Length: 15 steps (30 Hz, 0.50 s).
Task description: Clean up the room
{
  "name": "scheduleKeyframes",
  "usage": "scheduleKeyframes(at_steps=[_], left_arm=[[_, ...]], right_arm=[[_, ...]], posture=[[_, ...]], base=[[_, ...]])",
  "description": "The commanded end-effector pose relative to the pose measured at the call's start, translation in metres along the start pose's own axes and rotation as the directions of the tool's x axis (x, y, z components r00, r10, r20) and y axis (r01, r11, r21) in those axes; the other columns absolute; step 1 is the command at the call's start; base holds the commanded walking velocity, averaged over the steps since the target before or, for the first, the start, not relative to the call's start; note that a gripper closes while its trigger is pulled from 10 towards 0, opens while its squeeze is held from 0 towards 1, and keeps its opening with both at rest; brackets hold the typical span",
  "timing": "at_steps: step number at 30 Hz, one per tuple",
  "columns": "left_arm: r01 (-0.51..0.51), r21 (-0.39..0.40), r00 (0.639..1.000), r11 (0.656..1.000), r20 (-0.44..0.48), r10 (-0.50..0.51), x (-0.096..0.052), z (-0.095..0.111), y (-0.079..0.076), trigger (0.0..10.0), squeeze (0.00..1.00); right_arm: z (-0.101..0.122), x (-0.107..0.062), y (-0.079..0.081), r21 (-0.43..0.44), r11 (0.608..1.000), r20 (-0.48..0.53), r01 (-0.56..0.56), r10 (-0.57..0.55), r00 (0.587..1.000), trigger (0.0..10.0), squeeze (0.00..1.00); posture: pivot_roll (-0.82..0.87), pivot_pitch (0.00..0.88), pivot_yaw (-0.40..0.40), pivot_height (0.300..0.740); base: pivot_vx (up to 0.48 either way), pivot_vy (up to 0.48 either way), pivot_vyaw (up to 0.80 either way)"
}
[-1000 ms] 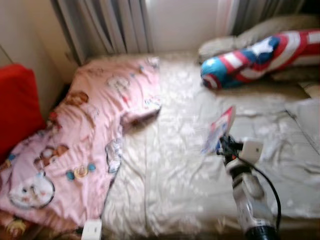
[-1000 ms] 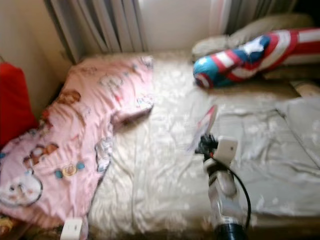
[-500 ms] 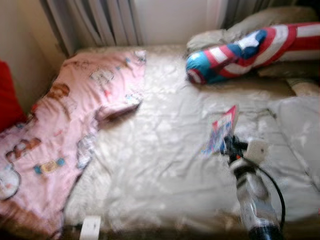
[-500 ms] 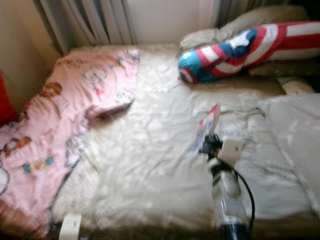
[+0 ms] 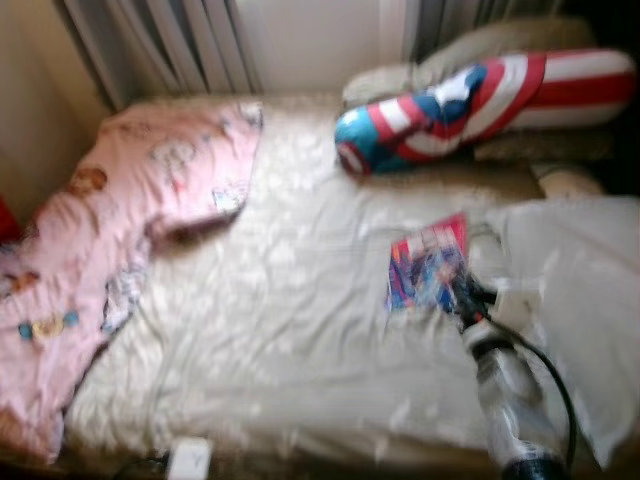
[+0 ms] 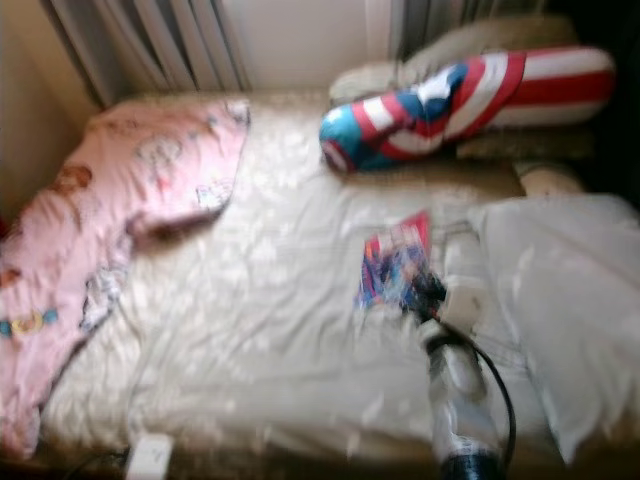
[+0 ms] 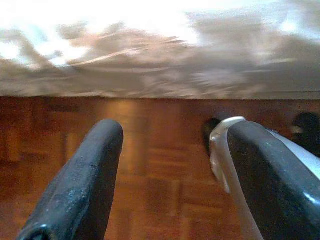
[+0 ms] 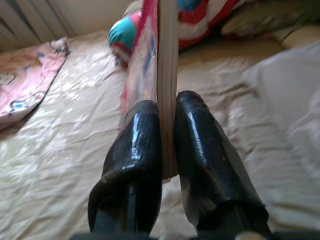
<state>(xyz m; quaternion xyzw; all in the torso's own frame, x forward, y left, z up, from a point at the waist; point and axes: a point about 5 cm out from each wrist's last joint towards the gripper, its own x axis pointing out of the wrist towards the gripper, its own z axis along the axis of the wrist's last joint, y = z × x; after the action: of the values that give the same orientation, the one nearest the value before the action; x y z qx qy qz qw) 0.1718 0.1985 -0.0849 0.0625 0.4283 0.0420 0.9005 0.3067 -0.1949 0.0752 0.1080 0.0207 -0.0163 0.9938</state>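
Right now the right gripper is clamped on a thin book: in the right wrist view its two black fingers press either side of the book's lower edge, with the page block standing up between them. In the left eye view that book sits right of centre in the frame, its red and blue cover facing up and towards the camera, held over the cream sheet of the bed. The silver right arm rises from the lower right corner of the frame, a black cable looping along its side.

At the upper right of the frame a long cushion in red, white and blue stripes lies across the head of the bed, with a pale pillow behind it. A pink blanket printed with cartoon animals covers the left side of the bed and hangs off its edge at the lower left. A white quilt is bunched at the right edge of the frame, just beside the arm. Grey curtains hang at the upper left. A small white box shows at the bottom edge. Both eye views are blurred.

The left gripper hangs low with its fingers spread apart, holding nothing, over a reddish wooden floor beside the edge of the bedding.
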Motion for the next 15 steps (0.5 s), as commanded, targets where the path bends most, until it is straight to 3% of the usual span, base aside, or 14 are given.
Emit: scheduleKeyframes(at_steps=[1, 8, 15], left_arm=[[-0.012, 0.026, 1.0, 1.0, -0.029, 0.013, -0.002, -0.009, 0.007, 10.0, 0.0], [-0.012, 0.009, 1.0, 1.0, 0.016, 0.012, -0.001, -0.001, 0.006, 10.0, 0.0], [-0.013, -0.03, 0.989, 0.999, 0.144, 0.017, 0.004, 0.029, 0.007, 10.0, 0.0]], right_arm=[[0.01, 0.004, 0.008, 0.004, 1.0, 0.05, -0.018, 0.018, 0.999, 10.0, 0.0], [0.009, 0.003, 0.008, 0.021, 1.0, 0.054, -0.013, 0.012, 0.998, 10.0, 0.0], [0.009, 0.003, 0.008, 0.013, 1.0, 0.054, -0.008, 0.008, 0.999, 10.0, 0.0]], posture=[[-0.14, 0.116, 0.035, 0.74], [-0.14, 0.119, 0.037, 0.74], [-0.14, 0.124, 0.039, 0.74]], base=[[0.0, 0.0, 0.0], [0.0, 0.0, 0.0], [0.0, 0.0, 0.0]])
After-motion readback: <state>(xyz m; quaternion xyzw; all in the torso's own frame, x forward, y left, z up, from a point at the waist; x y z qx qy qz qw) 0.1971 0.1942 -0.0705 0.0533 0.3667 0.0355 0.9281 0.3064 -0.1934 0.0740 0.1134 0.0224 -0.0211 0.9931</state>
